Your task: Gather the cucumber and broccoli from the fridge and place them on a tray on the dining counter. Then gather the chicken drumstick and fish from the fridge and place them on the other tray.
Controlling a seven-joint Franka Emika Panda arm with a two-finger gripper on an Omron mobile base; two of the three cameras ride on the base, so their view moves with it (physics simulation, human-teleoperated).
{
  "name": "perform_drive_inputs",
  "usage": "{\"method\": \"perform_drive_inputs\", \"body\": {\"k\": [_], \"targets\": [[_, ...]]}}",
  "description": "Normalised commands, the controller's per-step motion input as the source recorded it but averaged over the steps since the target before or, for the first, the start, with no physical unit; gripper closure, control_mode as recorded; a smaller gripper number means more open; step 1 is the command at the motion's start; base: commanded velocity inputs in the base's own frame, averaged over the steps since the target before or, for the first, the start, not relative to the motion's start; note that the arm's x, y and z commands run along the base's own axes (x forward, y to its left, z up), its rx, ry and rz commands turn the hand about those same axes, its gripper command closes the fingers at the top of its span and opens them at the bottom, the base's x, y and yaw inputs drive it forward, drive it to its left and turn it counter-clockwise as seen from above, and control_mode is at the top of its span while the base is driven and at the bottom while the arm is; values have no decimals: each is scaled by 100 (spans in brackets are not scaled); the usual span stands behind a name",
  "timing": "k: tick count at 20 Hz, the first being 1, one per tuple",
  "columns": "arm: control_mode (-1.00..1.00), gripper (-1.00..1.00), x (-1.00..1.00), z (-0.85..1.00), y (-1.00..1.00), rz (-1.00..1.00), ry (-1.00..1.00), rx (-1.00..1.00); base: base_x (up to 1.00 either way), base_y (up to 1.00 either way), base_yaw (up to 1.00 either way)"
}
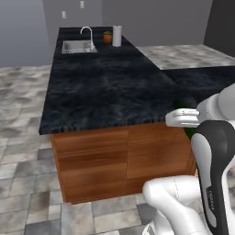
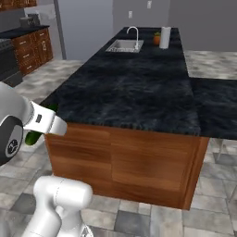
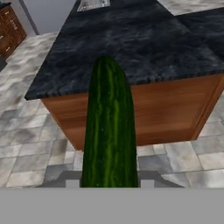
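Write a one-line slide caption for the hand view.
Gripper holds the cucumber pointing toward the black counter.

Glossy white rounded arm [image 1: 183,202], dark grey-black joint shells, small pale lettering on one shell

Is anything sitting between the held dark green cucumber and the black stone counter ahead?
Nothing visible. The gripper holds the dark green cucumber off the near edge of the black stone counter, whose near stretch is bare; no tray shows.
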Motion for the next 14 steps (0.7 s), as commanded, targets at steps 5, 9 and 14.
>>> {"method": "perform_drive_inputs", "body": {"k": [5,9,14], "targets": [[100,100,0,0,0,0,0,0,-1,-100,-14],[100,100,0,0,0,0,0,0,0,-100,-14],[100,100,0,0,0,0,0,0,0,-100,-14]]}}
